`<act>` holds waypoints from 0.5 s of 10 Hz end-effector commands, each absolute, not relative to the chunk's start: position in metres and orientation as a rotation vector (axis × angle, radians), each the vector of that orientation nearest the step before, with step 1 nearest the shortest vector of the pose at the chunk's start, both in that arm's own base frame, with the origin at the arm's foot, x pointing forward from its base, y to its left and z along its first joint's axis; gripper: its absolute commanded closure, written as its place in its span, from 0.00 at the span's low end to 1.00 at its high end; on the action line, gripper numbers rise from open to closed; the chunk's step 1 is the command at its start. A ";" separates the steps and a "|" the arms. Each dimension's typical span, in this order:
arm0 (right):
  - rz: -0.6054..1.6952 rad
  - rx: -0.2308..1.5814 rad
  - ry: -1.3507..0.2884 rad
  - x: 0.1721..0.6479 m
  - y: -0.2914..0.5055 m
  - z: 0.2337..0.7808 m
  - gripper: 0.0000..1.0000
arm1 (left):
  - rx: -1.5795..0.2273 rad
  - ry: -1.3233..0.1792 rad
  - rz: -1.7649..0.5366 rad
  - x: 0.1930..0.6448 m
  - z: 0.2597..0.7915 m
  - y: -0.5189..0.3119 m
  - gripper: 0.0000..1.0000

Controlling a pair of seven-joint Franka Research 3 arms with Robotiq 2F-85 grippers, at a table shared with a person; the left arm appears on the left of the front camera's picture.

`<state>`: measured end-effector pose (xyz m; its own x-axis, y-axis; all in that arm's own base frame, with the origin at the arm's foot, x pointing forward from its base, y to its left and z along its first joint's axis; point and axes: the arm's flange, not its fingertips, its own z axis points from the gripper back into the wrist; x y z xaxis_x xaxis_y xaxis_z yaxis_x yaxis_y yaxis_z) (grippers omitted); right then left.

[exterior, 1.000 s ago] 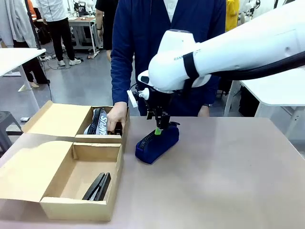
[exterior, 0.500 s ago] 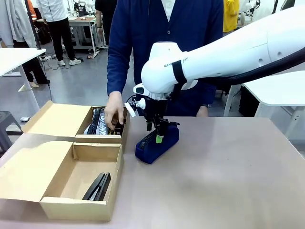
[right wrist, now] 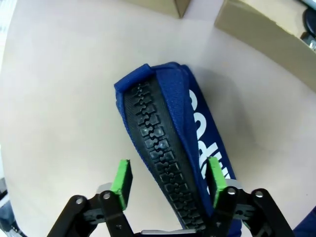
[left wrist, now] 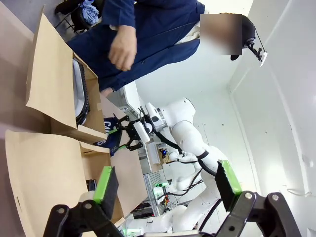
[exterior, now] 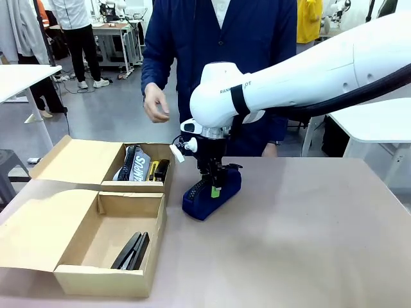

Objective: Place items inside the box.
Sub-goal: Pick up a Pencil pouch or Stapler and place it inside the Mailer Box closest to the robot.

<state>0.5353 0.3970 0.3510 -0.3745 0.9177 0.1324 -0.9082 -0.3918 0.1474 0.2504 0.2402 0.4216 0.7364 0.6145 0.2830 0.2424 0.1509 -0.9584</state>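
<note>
A navy zip pencil case [exterior: 221,187] lies on the table to the right of two open cardboard boxes. My right gripper [exterior: 214,187] points straight down over it. In the right wrist view my right gripper [right wrist: 167,180] is closing astride the pencil case [right wrist: 163,123]: one green pad touches its lettered side and the other stands clear of the zip side. The near box [exterior: 128,204] holds a black stapler [exterior: 131,250]. The far box [exterior: 131,187] holds another lettered case [exterior: 133,165] and a yellow-black knife [exterior: 152,169]. My left gripper [left wrist: 165,180] is open and empty, off the table.
A person in a dark blue jacket stands at the far edge, with one hand [exterior: 154,102] raised above the far box. Both boxes have flap lids [exterior: 77,160] lying open to the left. The right half of the table [exterior: 308,231] is bare.
The person's hand came out of the far box and rose. My right gripper sank lower around the pencil case, which has not moved.
</note>
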 end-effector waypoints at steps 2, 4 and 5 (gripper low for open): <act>1.938 0.210 0.097 0.537 0.394 0.356 1.00 | -1.438 -0.782 0.294 0.249 0.423 0.238 0.00; 1.932 0.203 0.115 0.534 0.393 0.355 0.95 | -1.438 -0.782 0.294 0.249 0.423 0.238 0.00; 1.925 0.198 0.112 0.534 0.391 0.358 1.00 | -1.438 -0.782 0.294 0.249 0.423 0.238 0.00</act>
